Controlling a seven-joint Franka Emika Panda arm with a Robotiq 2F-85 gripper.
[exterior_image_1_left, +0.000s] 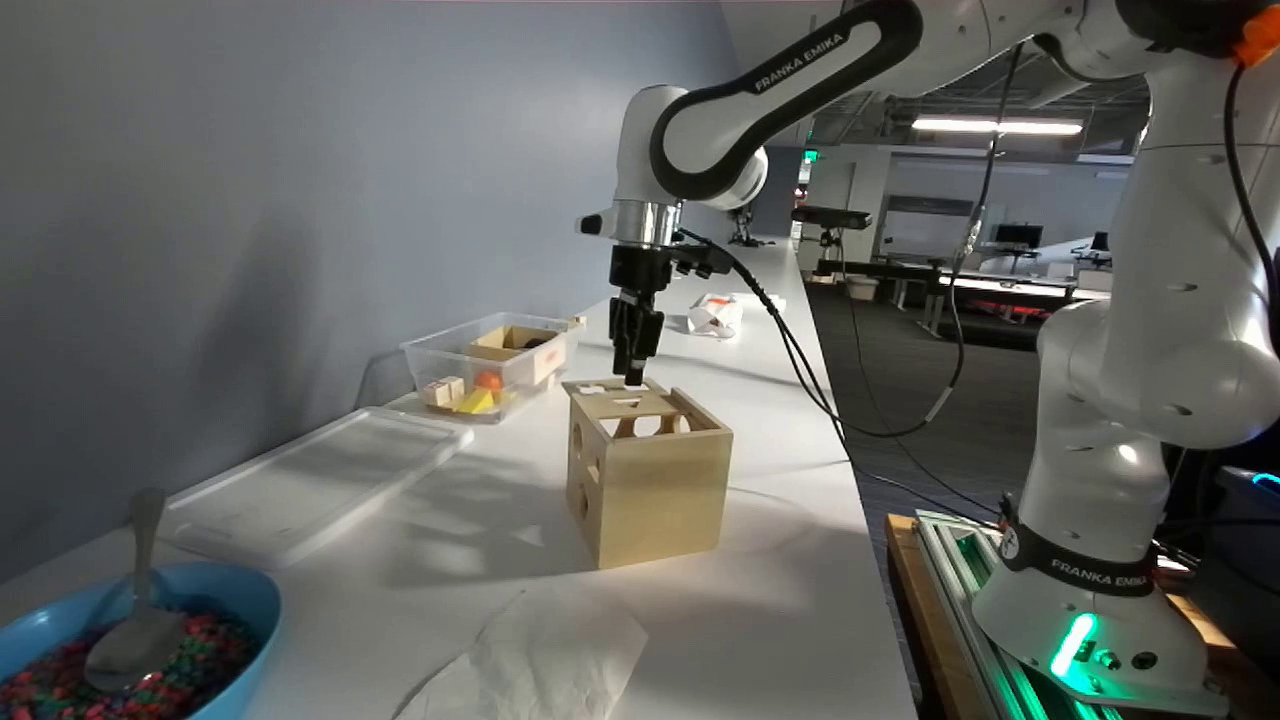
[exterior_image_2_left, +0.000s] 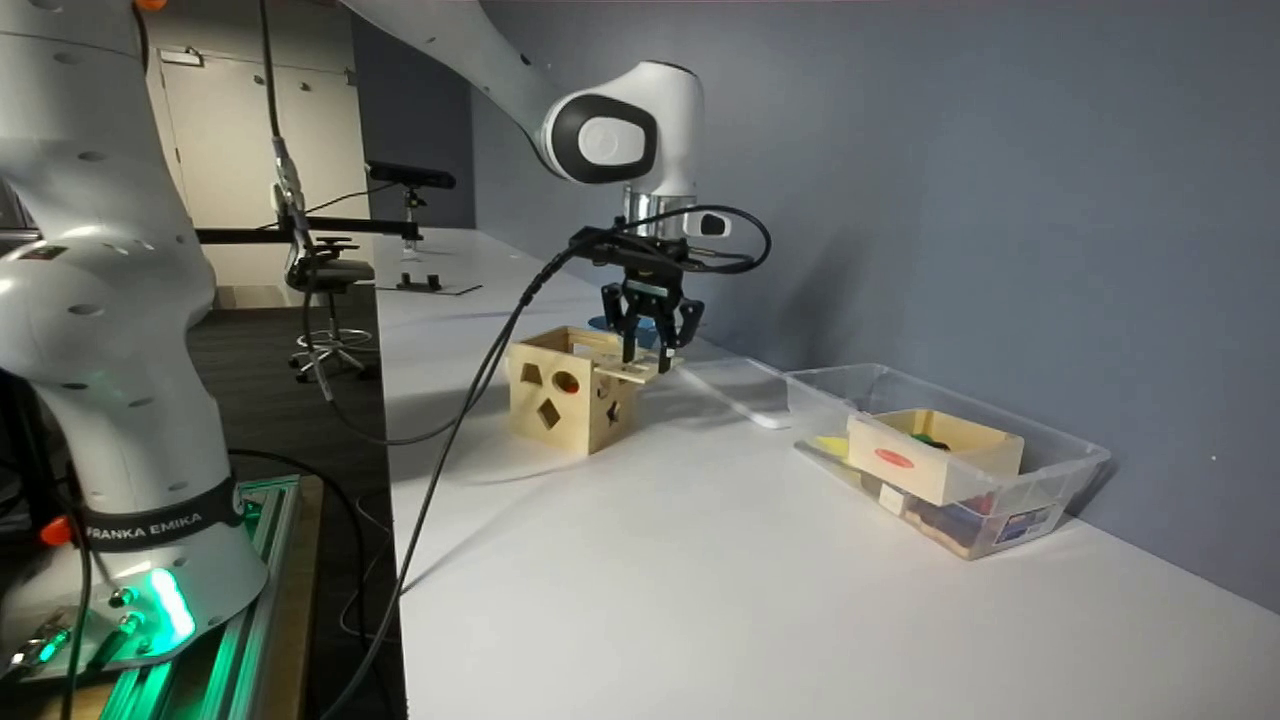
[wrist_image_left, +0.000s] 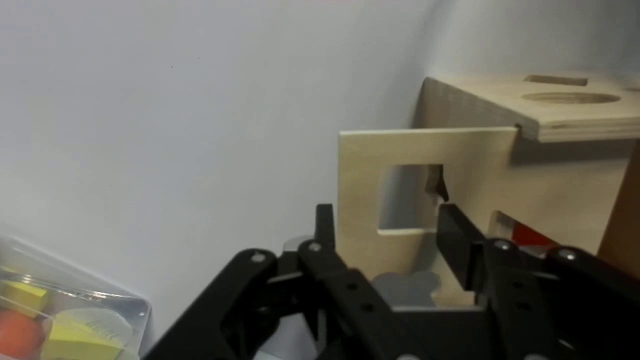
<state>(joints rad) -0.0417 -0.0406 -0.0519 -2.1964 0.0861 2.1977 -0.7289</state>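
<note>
Gripper (exterior_image_2_left: 647, 358) sits at the cut-out lid (wrist_image_left: 472, 185), fingers apart; contact unclear. Lid juts past one side of the wooden box (exterior_image_1_left: 660, 495).

- The wooden box (exterior_image_1_left: 655, 490) was pale tan.
- The gripper (exterior_image_2_left: 647, 357) was black.
- The bowl (exterior_image_1_left: 262, 625) was blue (its filling (exterior_image_1_left: 220, 645) speckled red and green).
- The tabletop (exterior_image_2_left: 750, 600) was white.
- The wall (exterior_image_2_left: 1000, 250) was plain blue-grey.

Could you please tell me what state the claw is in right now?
Claw: open, jaws apart near the wooden panel, with nothing visibly gripped.
</note>
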